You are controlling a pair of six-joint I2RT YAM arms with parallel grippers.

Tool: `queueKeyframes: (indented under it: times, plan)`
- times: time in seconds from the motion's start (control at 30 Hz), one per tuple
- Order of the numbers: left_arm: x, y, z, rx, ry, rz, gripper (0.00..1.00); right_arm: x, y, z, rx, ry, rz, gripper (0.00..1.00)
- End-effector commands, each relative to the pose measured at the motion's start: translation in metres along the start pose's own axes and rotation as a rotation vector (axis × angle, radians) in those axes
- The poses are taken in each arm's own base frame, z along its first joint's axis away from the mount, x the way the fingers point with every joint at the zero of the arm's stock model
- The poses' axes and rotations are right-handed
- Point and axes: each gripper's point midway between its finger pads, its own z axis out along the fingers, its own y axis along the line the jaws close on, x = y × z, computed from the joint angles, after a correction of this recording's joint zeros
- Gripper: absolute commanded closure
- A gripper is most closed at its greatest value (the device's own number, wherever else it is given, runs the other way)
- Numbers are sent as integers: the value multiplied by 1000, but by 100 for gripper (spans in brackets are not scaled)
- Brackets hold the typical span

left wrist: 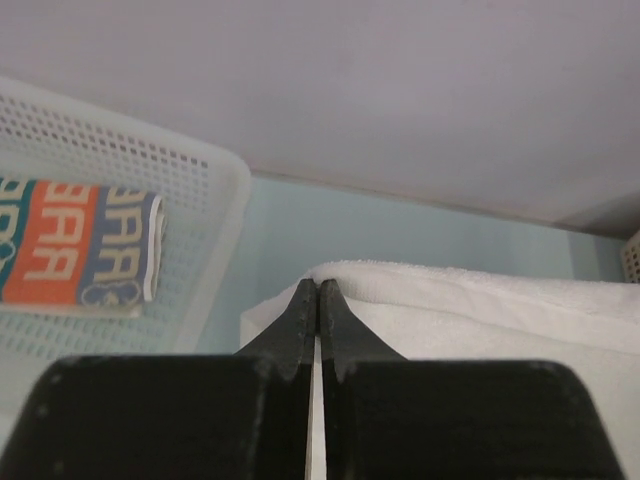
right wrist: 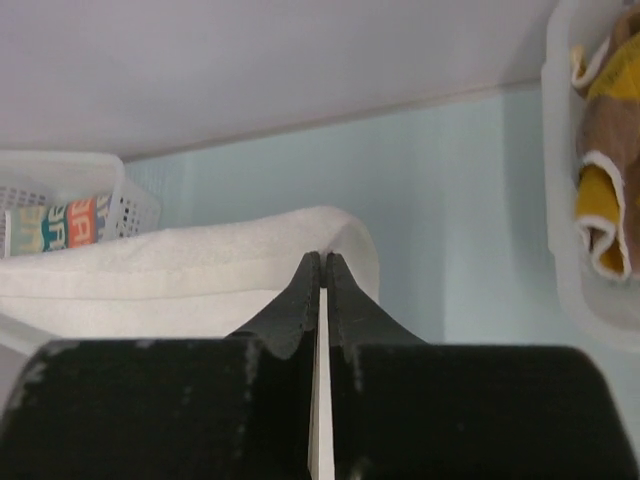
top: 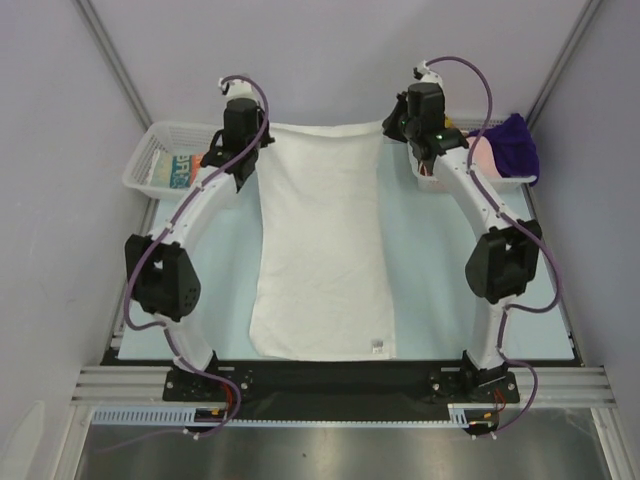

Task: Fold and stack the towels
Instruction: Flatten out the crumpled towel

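A plain white towel lies spread lengthwise on the pale blue table, its far edge lifted. My left gripper is shut on the towel's far left corner. My right gripper is shut on the far right corner. A folded orange-teal-white print towel lies in the left basket; it also shows in the left wrist view. A purple towel and a pink one sit in the right basket. A brown and yellow towel shows in the right wrist view.
A white mesh basket stands at the far left, another at the far right under my right arm. The back wall is close behind the towel's far edge. A small label marks the towel's near right corner.
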Motion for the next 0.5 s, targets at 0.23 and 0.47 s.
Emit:
queueKeyframes:
  times: [0.23, 0.47]
  plan:
    - [-76, -18, 27, 111, -136, 3, 100, -54, -12, 37, -94, -69, 170, 100]
    - [-101, -35, 28, 176, -173, -7, 100, -83, -9, 23, -150, -131, 204, 100]
